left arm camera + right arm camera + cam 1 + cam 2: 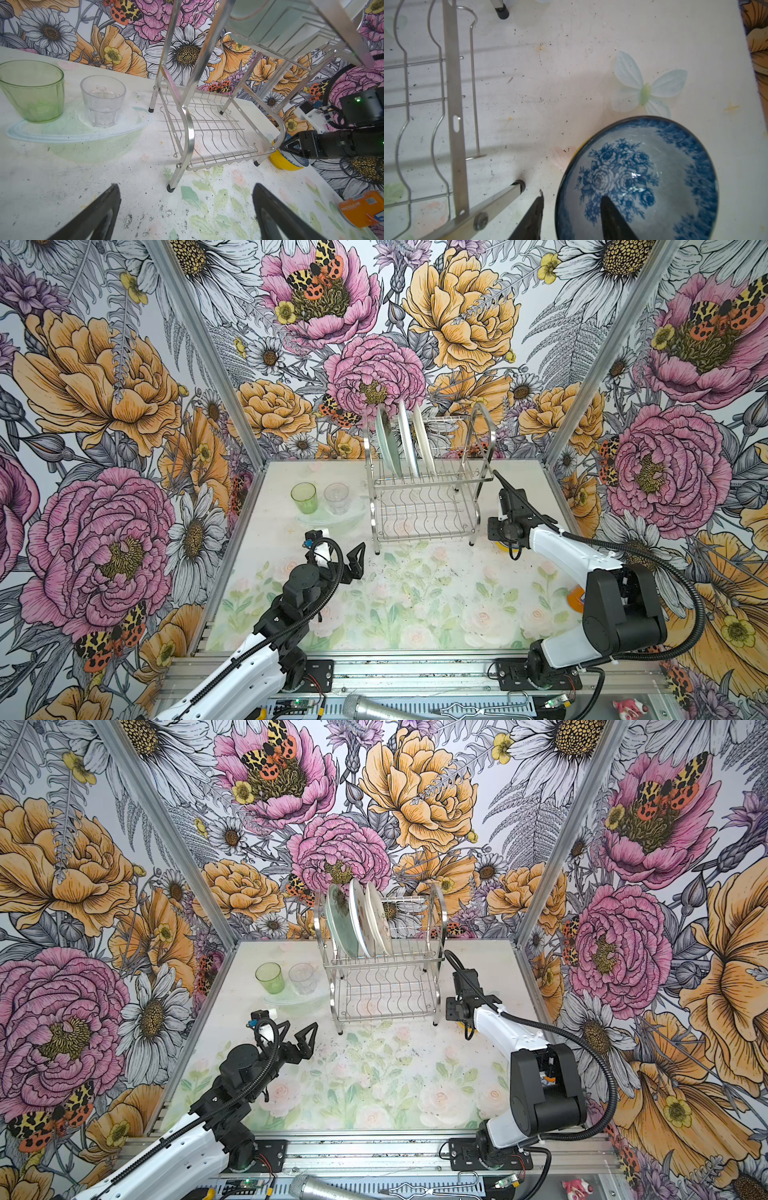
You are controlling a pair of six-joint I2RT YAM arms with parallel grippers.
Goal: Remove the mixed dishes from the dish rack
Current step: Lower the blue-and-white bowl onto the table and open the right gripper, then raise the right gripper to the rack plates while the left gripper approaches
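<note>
right jaws are parted and straddle the near rim of the blue-and-white bowl [643, 176]. one finger [612, 218] is down inside it and the other is outside, and neither is pinching the rim as far as i can see. that bowl sits nested in the yellow bowl [284, 163], with only a sliver of yellow peeking out. the pair rests on the counter [415, 593] just beside the front right foot of the dish rack [424, 506], outside it.

left jaws are spread wide with nothing in them, hovering over the counter in front of the rack's front left leg. past them, left of the rack, the green tumbler [304, 497] and the clear tumbler [336, 498] stand upright side by side on the counter, close but not touching.

up on the rack's top tier, three plates [407, 439] stand on edge at the left end, the pale green plate [386, 448] outermost. an orange soda can [361, 209] lies on the counter near the right arm, well apart from the bowls.
</note>
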